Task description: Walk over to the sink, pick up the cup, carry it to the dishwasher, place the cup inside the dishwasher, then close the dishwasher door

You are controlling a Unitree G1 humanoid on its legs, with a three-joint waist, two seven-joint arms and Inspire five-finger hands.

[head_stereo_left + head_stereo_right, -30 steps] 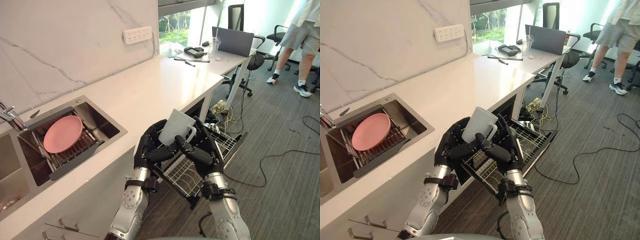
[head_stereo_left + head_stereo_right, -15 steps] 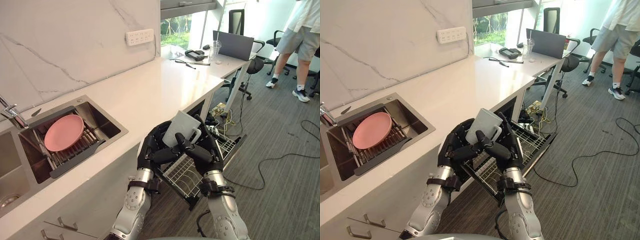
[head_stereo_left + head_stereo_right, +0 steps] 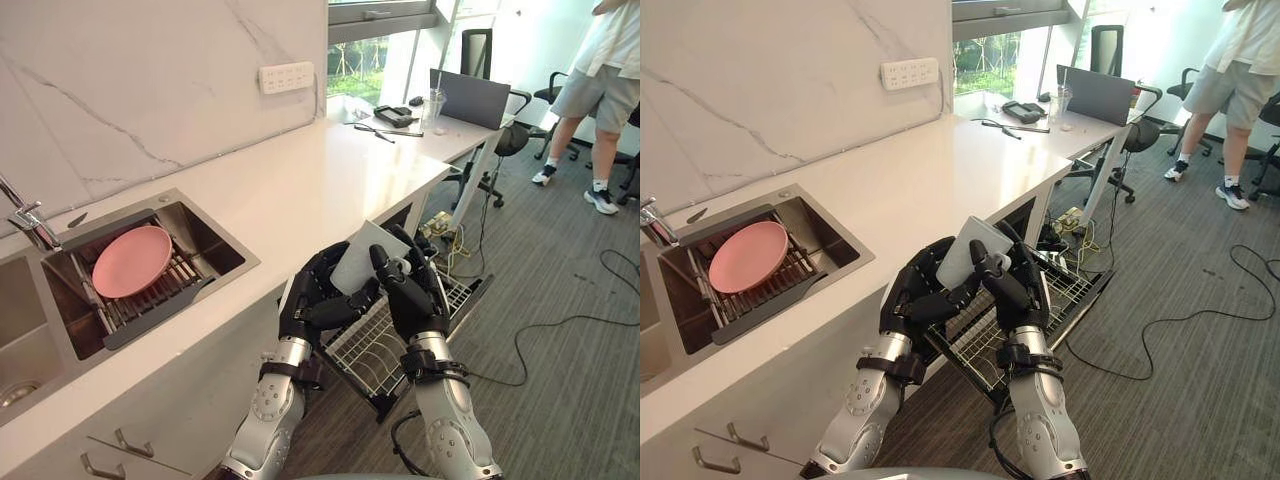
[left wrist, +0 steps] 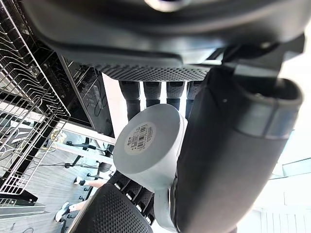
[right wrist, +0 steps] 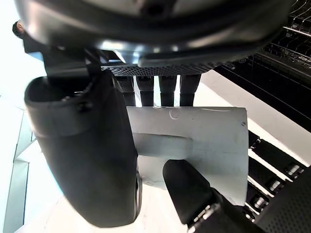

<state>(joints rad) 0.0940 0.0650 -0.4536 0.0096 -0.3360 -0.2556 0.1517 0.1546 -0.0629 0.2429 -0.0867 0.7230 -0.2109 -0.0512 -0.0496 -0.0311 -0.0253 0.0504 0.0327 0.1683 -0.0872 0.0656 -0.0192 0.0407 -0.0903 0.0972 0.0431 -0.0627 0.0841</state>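
Left wrist view showed the cup (image 4: pixel 148 145) from beneath, with a label; right wrist view showed its handle (image 5: pixel 163 145). Fingers of the left hand (image 3: pixel 313 300) and right hand (image 3: pixel 412 298) curled round it.

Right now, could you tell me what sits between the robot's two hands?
The white cup, clasped by the left hand and the right hand, as the left eye view shows.

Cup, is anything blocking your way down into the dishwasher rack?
Nothing visible is. The cup, held by the left hand and right hand, hangs over the pulled-out wire rack, with no other thing between them.
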